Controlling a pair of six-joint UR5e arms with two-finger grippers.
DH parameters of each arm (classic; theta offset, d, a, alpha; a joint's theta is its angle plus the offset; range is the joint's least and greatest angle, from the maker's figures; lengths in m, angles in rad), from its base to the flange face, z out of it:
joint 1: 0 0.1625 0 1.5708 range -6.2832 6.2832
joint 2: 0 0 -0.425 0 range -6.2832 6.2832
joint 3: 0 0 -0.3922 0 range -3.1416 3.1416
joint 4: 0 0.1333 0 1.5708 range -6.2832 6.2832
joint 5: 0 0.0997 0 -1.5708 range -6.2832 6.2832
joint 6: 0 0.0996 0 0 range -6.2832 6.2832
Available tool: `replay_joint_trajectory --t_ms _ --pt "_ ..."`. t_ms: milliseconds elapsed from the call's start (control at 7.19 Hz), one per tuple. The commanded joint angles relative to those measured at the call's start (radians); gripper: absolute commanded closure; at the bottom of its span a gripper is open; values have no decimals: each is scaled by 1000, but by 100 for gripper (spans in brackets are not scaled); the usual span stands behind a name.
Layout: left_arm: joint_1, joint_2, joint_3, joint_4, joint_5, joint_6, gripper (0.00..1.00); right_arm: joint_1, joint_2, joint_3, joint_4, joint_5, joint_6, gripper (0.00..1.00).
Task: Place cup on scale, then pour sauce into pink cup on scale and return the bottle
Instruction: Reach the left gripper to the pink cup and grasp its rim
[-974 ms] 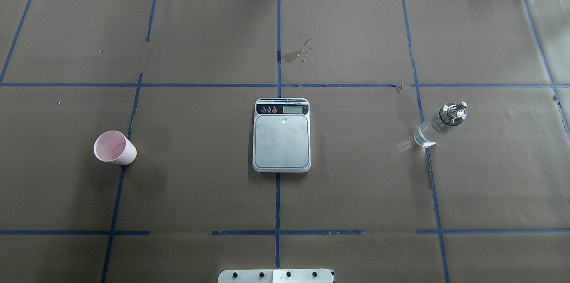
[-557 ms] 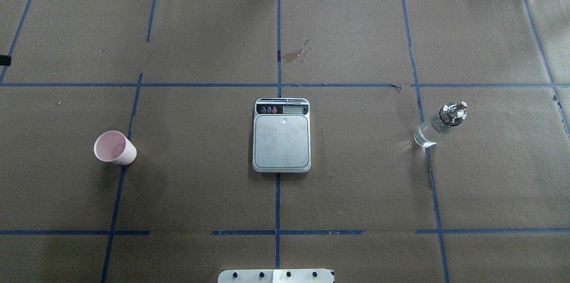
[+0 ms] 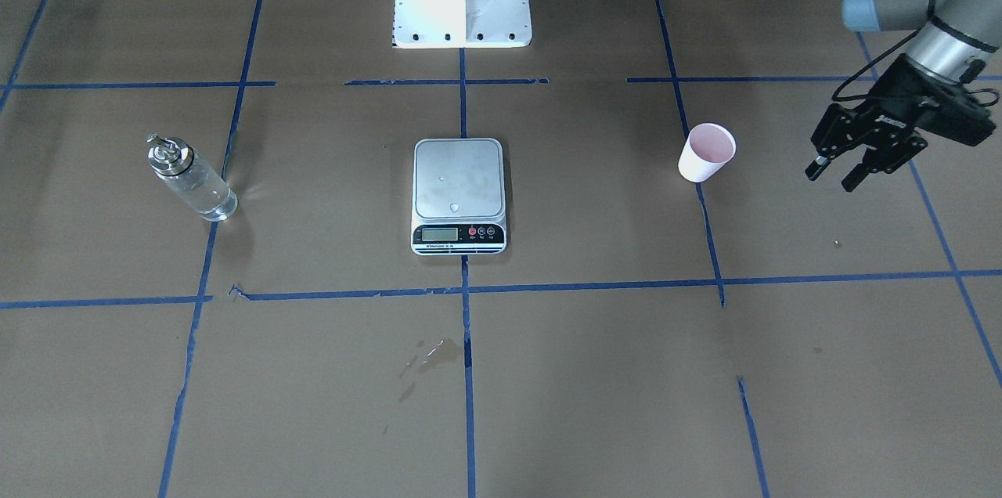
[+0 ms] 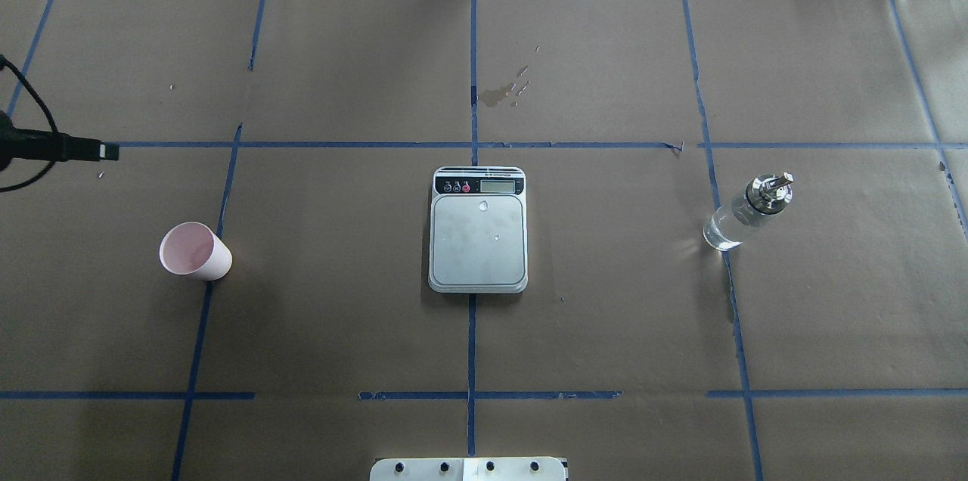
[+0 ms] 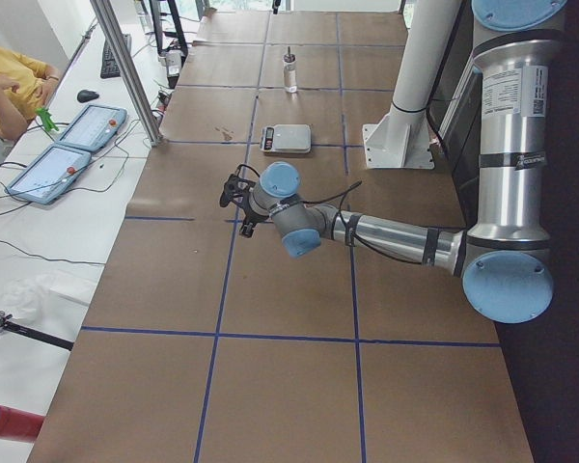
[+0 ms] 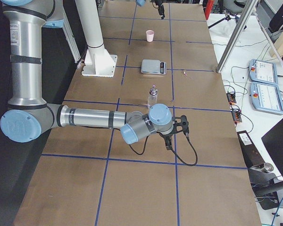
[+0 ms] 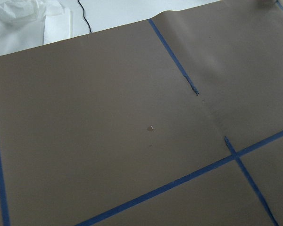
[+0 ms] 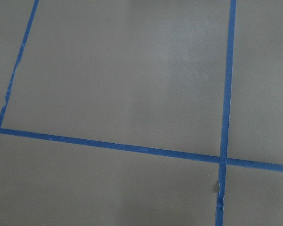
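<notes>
Item: cup [image 4: 195, 252], pale pink, empty as far as can be seen.
Attitude: upright, mouth up, long axis vertical; base on a blue tape line [image 4: 198, 345] of the table [image 4: 340, 330].
Place: left half of the table in the overhead view, not yet on the scale.
Destination: scale [image 4: 478, 239], at about 3 o'clock from the cup and well apart from it; plate bare but for a small droplet [image 4: 484, 205].
Nearest arm: the left one.
Left pincer: [image 3: 831, 175], fingers spread, holding nothing, hanging above the table off to the cup's outer side.
Key bearing: in the overhead view the cup lies between 4 and 5 o'clock from the left pincer, near but not touching.
Judgement: the reach calls for a travel along that bearing, then a descent with the fingers set either side of the cup's wall.
Caution: the cup looks light and thin, so a hard pinch could crush it and a glancing touch could tip it.
Bottle: [image 4: 745, 215], upright at 3 o'clock from the scale, well apart, sauce [image 3: 205, 200] inside, untouched.
Right pincer: [image 6: 178, 131], seen only from the table's end, beyond the bottle; cannot tell whether spread or closed.
Stage: opening step, cup not yet grasped.
</notes>
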Motion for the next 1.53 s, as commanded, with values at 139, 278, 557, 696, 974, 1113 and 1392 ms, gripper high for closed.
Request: replay_joint_trajectory --t_ms 139,278,557,696,974,1113,1392 --pt "157 2 -34 5 124 -109 28 0 -12 -3 18 1 -3 0" --pt "157 21 -57 6 123 -108 35 0 -22 -3 30 1 -3 0" --pt "176 39 -62 5 124 -100 35 0 -29 -4 32 1 -3 0" --pt "202 51 -63 5 126 -98 35 0 -35 -4 32 1 -6 0" --pt "245 53 -64 5 147 -100 36 0 -38 -4 32 1 -7 0" --pt "247 53 -64 5 149 -100 37 0 -38 -4 32 1 -7 0" --pt "252 53 -64 5 149 -98 78 0 -39 -4 32 1 -7 0"
